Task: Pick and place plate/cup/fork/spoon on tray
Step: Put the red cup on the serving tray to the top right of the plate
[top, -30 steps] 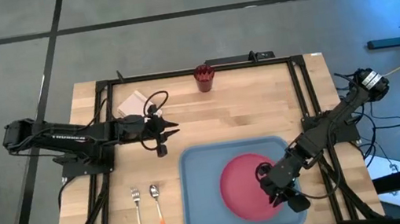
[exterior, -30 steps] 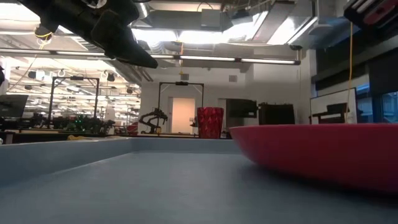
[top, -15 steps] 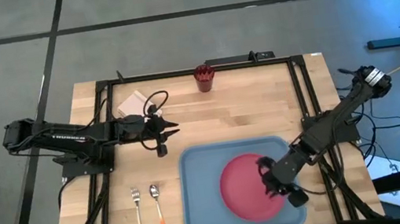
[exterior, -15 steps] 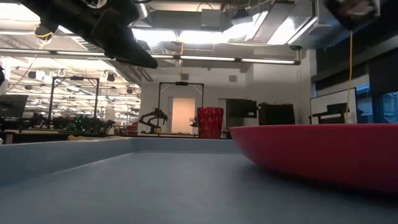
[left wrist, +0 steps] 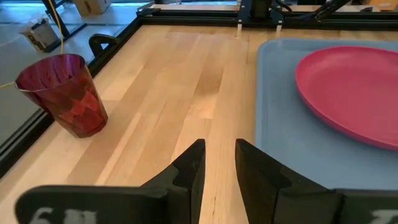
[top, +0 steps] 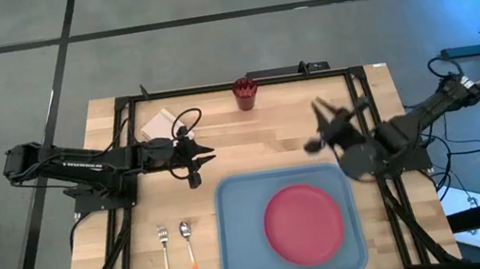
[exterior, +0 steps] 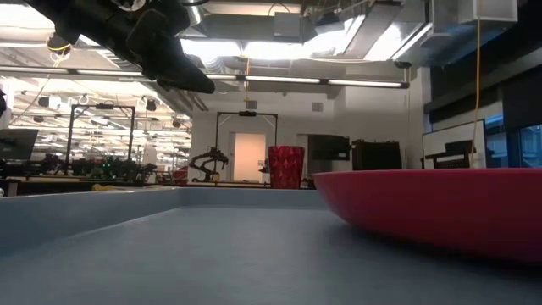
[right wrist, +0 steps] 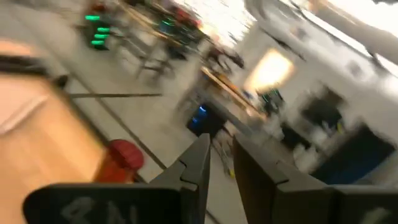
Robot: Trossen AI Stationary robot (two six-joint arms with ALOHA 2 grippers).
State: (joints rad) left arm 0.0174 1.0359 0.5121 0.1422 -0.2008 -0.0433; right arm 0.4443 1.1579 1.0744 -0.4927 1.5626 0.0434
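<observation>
High view: right hand (top: 315, 138) raised beyond plate (top: 304, 224).

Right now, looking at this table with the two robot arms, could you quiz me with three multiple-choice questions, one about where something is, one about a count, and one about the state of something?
1. Where is the plate?
A. On the bare wood beside the cup
B. Lying in the tray
C. Held in the air by an arm

2. How many orange-handled utensils lie on the wood outside the tray?
A. One
B. Two
C. Four

3. What is the right hand carrying?
A. Nothing
B. The plate
C. The cup

Answers:
1. B, the high view shows the plate flat inside the tray's rim.
2. B, the fork and the spoon lie side by side there.
3. A, it hangs above the wood with nothing between its fingers, while the cup stands alone at the table's far edge.
</observation>
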